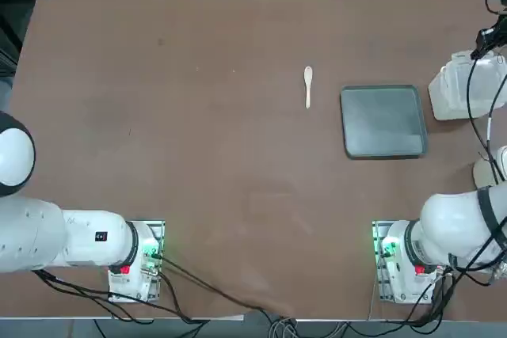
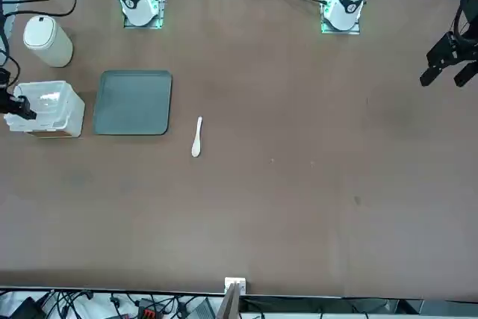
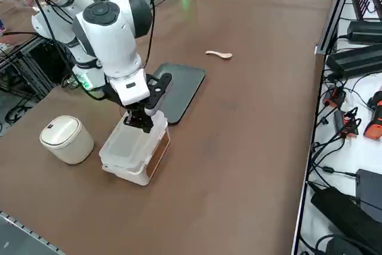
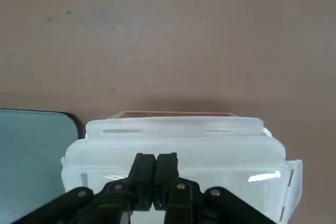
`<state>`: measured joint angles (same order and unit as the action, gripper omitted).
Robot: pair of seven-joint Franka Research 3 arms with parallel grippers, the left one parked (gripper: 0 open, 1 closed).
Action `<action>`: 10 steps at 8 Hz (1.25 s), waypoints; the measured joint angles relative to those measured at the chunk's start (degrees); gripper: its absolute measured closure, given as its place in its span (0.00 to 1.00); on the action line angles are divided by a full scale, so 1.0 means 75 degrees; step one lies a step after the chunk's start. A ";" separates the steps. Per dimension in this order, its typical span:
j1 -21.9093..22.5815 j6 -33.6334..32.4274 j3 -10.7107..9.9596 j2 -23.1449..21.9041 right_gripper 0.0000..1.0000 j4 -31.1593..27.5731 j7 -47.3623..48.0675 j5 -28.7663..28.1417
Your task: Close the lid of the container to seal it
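Observation:
The container [image 3: 138, 160] is a small translucent white box on the table's right side, next to the grey tray. Its lid [image 3: 126, 143] lies folded down over it. My right gripper [image 3: 144, 125] hangs straight down over the box, shut, with nothing between its fingers. In the right wrist view the gripper [image 4: 156, 158] has its two black fingertips pressed together against the lid [image 4: 220, 148], near its middle. From the front view, the container [image 2: 52, 110] shows with the gripper at its outer side.
A dark grey flat tray [image 1: 383, 121] lies just beside the box, and a small pale spoon [image 1: 308, 85] lies further toward the table's middle. A round off-white cup [image 3: 65, 138] stands close to the box on the robot's side. The table's right edge runs some way off from the box.

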<state>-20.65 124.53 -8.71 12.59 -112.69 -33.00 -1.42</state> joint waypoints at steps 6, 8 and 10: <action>-0.0001 0.0204 0.0012 0.0169 0.98 -0.0104 -0.0013 0.0076; -0.0003 0.0397 0.0013 0.0325 0.98 -0.0077 -0.0013 0.0098; -0.0004 0.0405 0.0013 0.0329 0.98 -0.0076 -0.0013 0.0101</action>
<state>-20.68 127.57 -8.61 15.06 -113.25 -33.10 -0.66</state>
